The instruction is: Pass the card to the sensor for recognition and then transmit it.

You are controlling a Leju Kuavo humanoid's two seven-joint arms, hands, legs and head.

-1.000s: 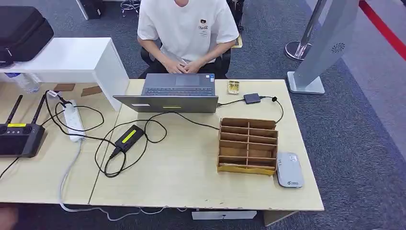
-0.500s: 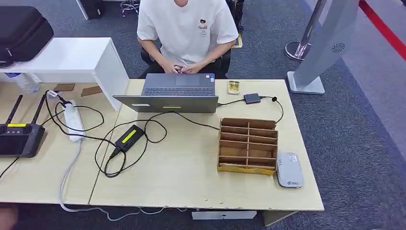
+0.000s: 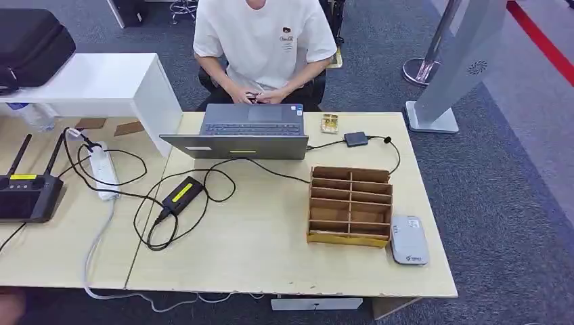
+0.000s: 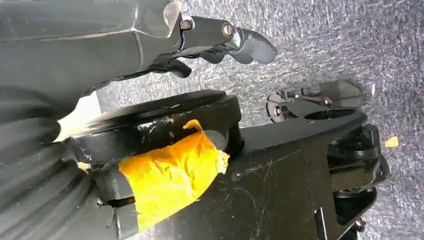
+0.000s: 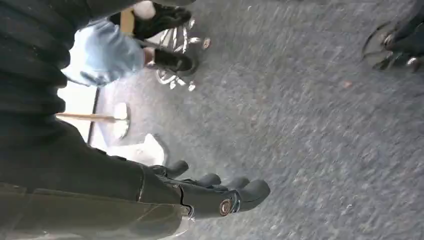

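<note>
Two dark hands, left hand [image 4: 220,42] and right hand [image 5: 210,192], hang empty.

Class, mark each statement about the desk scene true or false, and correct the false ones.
1. The cardboard organizer holds a card. False: its compartments look empty.
2. A grey sensor lies beside the organizer. True.
3. The right hand holds a card. False: it holds nothing, fingers apart above the carpet.
4. A person sits behind the laptop. True.
5. The left hand rests on the table. False: it hangs over carpet.
</note>
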